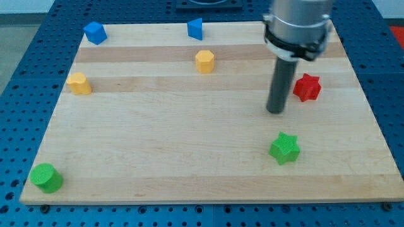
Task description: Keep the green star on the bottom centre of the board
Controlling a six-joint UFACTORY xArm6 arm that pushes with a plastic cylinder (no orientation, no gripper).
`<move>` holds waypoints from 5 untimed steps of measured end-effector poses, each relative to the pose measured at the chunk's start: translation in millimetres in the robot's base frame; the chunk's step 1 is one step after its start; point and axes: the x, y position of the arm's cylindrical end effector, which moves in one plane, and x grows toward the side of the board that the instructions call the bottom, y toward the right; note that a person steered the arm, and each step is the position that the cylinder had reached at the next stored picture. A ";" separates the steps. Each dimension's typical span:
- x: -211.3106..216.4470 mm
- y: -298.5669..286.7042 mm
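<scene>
The green star [285,148] lies on the wooden board [189,151], right of the middle and near the view's bottom. My tip [276,111] rests on the board just above the star, a short gap apart from it. The rod rises to a grey cylinder at the view's top right. A red star-shaped block [307,87] sits just right of the rod.
A green cylinder [47,178] sits at the bottom left corner. A yellow block [79,83] is at the left, a yellow hexagon-like block [204,61] at top centre. Two blue blocks stand along the top edge, one at the left [95,32], one at the centre [195,28].
</scene>
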 end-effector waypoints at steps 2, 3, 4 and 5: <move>58.8 9.3; 74.4 9.3; 95.2 25.2; 105.0 25.5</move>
